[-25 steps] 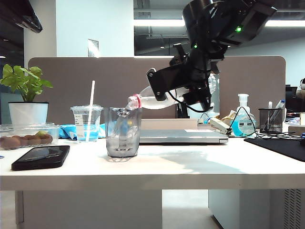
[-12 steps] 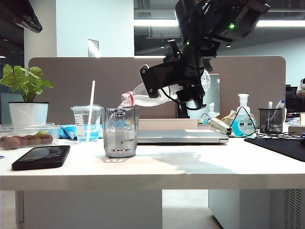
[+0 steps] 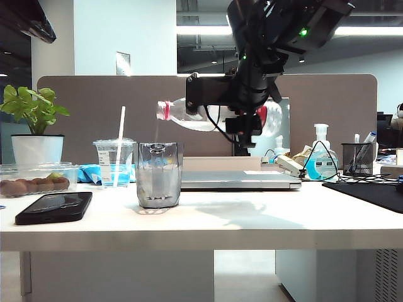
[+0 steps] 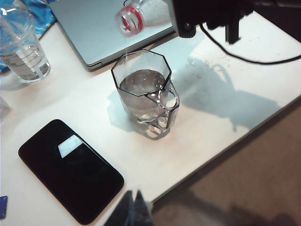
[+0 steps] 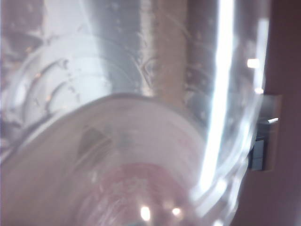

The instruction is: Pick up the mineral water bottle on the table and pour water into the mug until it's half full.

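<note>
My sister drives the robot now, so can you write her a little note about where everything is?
Right gripper: shut on the mineral water bottle, held about level above the table, mouth over the mug.
Left gripper: only a dark tip shows in the left wrist view, off the table's front edge; shut and empty.
Done: water is in the mug, roughly half full.
Left: check the level, then set the bottle down upright.

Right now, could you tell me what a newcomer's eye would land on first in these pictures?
First, the right gripper holding the bottle about level above the table, its open mouth over the mug. Next, the mug itself, near the table's front, more than half full of water. The left gripper hangs off the front edge, near a black phone.
</note>
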Tool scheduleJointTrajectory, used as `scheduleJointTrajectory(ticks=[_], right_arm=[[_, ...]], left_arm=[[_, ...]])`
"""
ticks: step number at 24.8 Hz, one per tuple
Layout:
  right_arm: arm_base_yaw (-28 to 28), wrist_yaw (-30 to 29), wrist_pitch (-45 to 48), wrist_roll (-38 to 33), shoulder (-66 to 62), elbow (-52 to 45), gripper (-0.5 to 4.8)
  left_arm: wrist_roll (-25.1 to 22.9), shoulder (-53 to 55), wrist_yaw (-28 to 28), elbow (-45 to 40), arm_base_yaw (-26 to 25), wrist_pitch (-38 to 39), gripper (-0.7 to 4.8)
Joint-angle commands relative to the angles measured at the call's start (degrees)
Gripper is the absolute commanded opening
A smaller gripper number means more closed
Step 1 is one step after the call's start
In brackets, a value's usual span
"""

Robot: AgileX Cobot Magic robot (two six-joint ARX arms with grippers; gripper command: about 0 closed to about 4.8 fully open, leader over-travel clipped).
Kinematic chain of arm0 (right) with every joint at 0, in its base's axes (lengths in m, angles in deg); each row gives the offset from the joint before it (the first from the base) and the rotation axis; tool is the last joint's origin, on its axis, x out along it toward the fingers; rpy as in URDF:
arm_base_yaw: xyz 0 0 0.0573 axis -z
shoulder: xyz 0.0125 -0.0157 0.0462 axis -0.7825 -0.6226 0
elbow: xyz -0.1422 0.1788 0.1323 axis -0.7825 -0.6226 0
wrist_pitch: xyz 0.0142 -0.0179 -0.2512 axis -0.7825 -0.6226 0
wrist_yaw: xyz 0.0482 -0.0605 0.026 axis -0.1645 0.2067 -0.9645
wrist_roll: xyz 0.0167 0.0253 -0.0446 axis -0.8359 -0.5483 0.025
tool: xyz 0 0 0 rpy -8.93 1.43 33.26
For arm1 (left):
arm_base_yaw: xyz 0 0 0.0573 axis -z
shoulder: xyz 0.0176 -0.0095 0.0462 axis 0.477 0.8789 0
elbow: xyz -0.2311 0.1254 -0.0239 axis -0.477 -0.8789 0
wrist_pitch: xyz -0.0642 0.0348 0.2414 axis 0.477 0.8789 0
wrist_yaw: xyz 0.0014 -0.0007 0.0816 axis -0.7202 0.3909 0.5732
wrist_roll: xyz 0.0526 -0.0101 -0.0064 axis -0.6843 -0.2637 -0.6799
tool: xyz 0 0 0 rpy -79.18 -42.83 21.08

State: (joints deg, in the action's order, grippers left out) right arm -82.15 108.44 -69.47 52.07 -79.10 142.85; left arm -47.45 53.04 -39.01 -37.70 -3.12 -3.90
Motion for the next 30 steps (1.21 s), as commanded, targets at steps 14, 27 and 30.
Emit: scheduleJointTrajectory(ticks=[14, 27, 30], right_arm=[[3.72, -22.77, 31.04, -64.85, 2.01, -16.87, 2.64], [10.91, -24.33, 46.14, -75.89, -3.1, -24.72, 2.64], [10.75, -25.88, 46.97, -76.17, -5.03, -25.03, 2.65]], left_arm=[[-0.24, -0.13, -0.07, 0.07, 0.04, -0.83, -0.05], [-0.22, -0.13, -0.07, 0.07, 0.04, -2.01, -0.05], [-0.22, -0.13, -0.07, 0.07, 0.04, -2.58, -0.05]])
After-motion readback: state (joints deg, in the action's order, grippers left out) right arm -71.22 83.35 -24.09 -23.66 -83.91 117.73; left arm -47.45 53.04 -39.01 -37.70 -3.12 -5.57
